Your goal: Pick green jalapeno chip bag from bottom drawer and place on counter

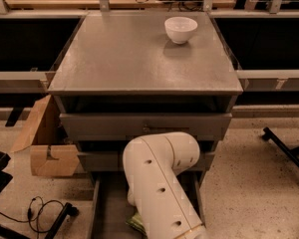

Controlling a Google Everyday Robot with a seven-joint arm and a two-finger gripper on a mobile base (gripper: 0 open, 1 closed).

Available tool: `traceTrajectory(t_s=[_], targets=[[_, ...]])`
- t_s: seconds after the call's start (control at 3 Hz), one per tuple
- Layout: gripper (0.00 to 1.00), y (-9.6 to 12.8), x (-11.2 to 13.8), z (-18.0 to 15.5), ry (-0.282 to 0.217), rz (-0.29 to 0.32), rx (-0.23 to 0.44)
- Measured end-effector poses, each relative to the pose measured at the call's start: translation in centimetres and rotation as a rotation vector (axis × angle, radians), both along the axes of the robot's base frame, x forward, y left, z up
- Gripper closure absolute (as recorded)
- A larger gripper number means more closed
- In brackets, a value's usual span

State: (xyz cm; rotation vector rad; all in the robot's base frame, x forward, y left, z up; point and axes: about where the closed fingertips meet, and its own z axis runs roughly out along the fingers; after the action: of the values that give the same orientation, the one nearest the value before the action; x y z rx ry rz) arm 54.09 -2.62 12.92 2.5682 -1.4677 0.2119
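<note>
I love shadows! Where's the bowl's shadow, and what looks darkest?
Camera view: the white bowl casts a soft shadow toward the camera on the counter; darkest are the side openings; the bottom drawer is dim under the arm, the green jalapeno chip bag barely showing; gripper out of view.

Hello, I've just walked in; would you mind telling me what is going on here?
The robot's white arm is reaching down into the open bottom drawer. Its pincer is out of sight, hidden behind the arm or below the picture's edge. A corner of the green jalapeno chip bag shows on the drawer floor beside the arm, so the bag is not yet on the counter, where a white bowl sits near the back right.
</note>
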Motion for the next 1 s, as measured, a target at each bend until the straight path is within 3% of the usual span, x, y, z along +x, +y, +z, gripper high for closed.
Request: traceTrajectory(t_s=[0.33,0.67,1.0], targets=[[0.63,0.00,0.00,0.00,0.000,0.000,0.000],[0.94,0.00,0.00,0.13,0.000,0.000,0.000],[1.00,0.00,-0.01,0.33,0.000,0.000,0.000]])
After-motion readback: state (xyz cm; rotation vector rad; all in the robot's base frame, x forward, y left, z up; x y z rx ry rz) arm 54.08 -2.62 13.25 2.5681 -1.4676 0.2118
